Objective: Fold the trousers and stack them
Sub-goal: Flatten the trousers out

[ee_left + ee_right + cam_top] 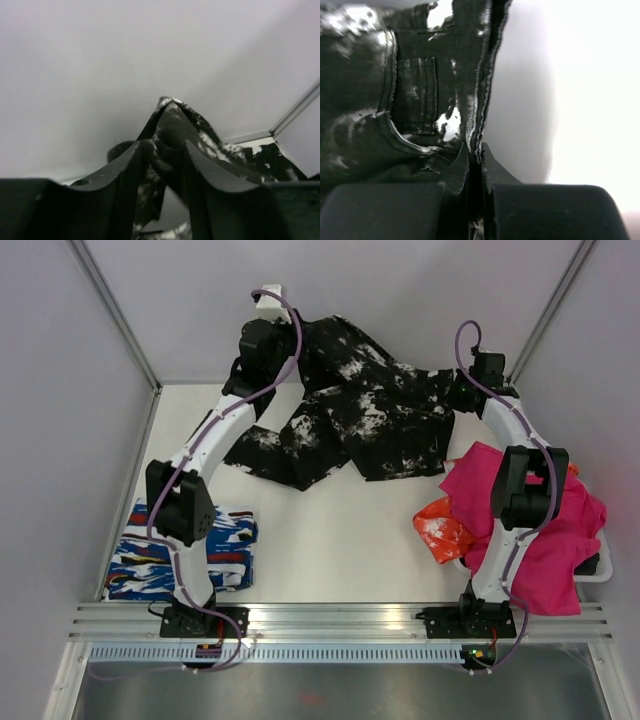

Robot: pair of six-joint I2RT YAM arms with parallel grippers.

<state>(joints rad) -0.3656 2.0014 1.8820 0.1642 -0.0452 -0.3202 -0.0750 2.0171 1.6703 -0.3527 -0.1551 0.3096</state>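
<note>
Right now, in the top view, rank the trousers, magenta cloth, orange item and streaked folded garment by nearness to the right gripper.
1. The trousers, held by the right gripper, far side.
2. Magenta cloth, right side.
3. Orange item, at that cloth's left edge.
4. Folded streaked garment, near-left corner.

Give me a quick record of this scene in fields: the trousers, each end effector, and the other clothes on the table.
trousers: black with white splatter, unfolded, crumpled at far side
left end effector: releasing raised trousers fabric
right end effector: shut on trousers seam edge
other clothes: folded blue garment near left; pink cloth near right
</note>
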